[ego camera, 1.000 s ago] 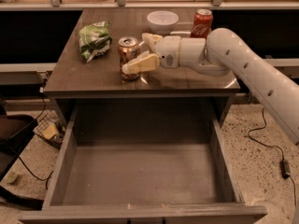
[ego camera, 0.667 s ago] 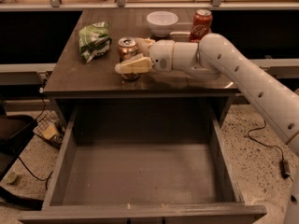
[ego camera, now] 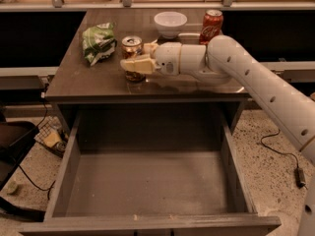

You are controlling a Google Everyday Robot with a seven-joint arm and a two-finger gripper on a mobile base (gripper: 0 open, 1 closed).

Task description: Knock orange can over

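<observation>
The orange can (ego camera: 131, 53) stands upright on the dark table top (ego camera: 78, 82), left of centre, with its silver top and pull tab showing. My gripper (ego camera: 136, 63) reaches in from the right on a white arm. Its pale fingers (ego camera: 139, 64) lie across the front of the can and hide its middle. I cannot tell whether they touch it.
A green crumpled bag (ego camera: 98, 42) lies left of the can. A white bowl (ego camera: 170, 23) and a red cola can (ego camera: 211, 25) stand at the back right. A wide open drawer (ego camera: 147, 186) juts out below the table's front edge. Cables lie on the floor.
My gripper has moved left along the table, still across the front of the can. The can still stands upright but has shifted slightly.
</observation>
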